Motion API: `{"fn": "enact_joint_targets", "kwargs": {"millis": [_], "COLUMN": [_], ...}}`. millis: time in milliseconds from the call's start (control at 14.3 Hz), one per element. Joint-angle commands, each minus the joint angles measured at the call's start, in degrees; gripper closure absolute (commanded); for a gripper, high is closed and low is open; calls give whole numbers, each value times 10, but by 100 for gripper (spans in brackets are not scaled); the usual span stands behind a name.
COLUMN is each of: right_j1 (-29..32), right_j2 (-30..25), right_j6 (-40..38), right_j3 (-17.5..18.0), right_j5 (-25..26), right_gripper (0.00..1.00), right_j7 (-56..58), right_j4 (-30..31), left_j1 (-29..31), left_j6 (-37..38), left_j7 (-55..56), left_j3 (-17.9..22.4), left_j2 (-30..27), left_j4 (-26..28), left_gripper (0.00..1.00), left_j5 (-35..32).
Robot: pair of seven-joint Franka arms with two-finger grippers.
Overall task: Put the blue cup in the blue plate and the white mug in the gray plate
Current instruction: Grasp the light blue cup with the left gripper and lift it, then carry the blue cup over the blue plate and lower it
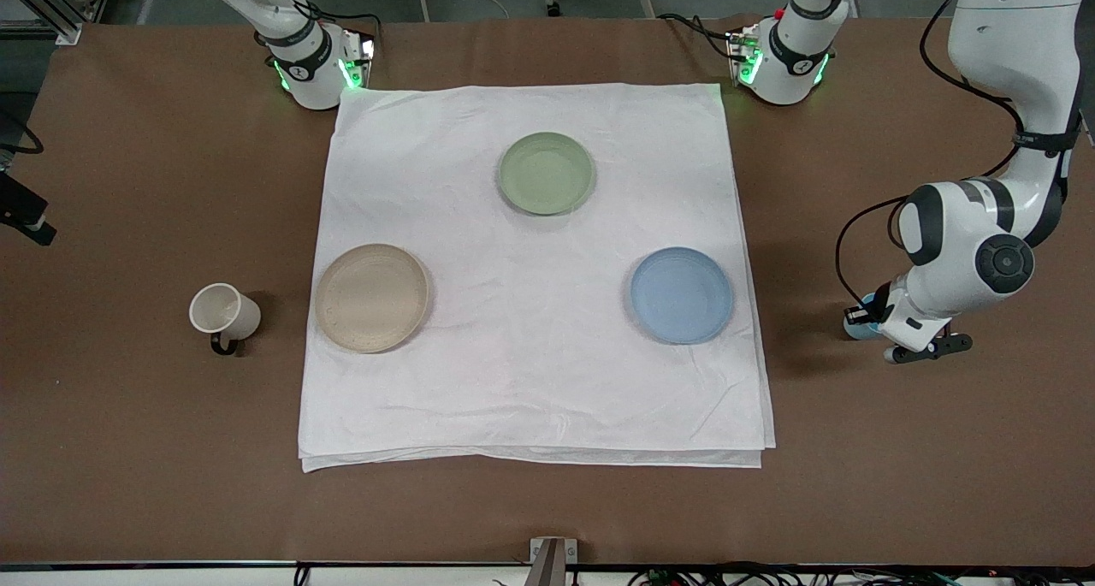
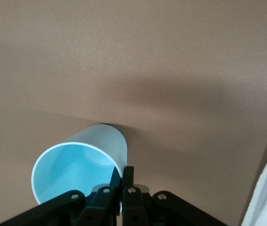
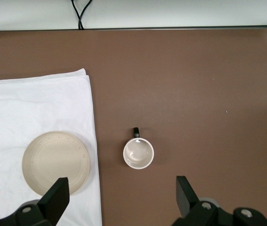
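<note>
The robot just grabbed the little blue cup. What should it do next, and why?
Probably lift it straight up a little. The left hand is shut on the rim of the blue cup, which sits on the bare brown table, not yet on the blue plate. Lifting first should let it travel over the white cloth without dragging.

Brown table (image 1: 128,449) — white cloth (image 1: 530,355) at centre; white mug (image 1: 224,314), blue cup (image 1: 860,328) flanking the cloth.
</note>
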State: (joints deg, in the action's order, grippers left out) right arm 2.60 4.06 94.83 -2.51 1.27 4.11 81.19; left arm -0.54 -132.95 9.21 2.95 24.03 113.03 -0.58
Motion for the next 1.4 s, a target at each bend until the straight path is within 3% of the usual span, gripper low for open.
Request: {"fn": "enact_joint_targets", "kwargs": {"millis": [0,210,490,770,1049,1189,1259,1329], "right_j1": [-6,-28,-27,-28,-32,-33,-33,-34], "right_j2": [-8,-12,-12,-12,-11,-11,-8,-7], "right_j6": [-7,-7,-28,-59,-2,-10,-14,-13], "right_j3": [-5,-28,-29,-26,-26,-26,-26,-26], "right_j5": [0,-2,-8,-8,-7,-7,-7,-7], "right_gripper": [0,0,0,0,0,0,0,0], "right_j7": [-5,-5,-4,-5,-4,0,3,2], "right_j4": [4,4,4,16,48,52,48,46], "left_j1": [-20,-74,-123,-193,-213,-217,-217,-216], "left_j6": [82,121,103,34,3,-6,-6,-6], "left_j7": [46,148,301,381,387,388,388,386], "left_j3": [-11,-40,-114,-116,-116,-116,-116,-116], "left_j2": [-69,-104,-87,-42,-12,-4,-4,-3], "left_j4": [2,3,2,4,5,5,4,2], "left_gripper": [100,100,100,100,100,99,97,80], "left_j5": [-11,-11,-11,-11,-11,-12,-12,-17]}}
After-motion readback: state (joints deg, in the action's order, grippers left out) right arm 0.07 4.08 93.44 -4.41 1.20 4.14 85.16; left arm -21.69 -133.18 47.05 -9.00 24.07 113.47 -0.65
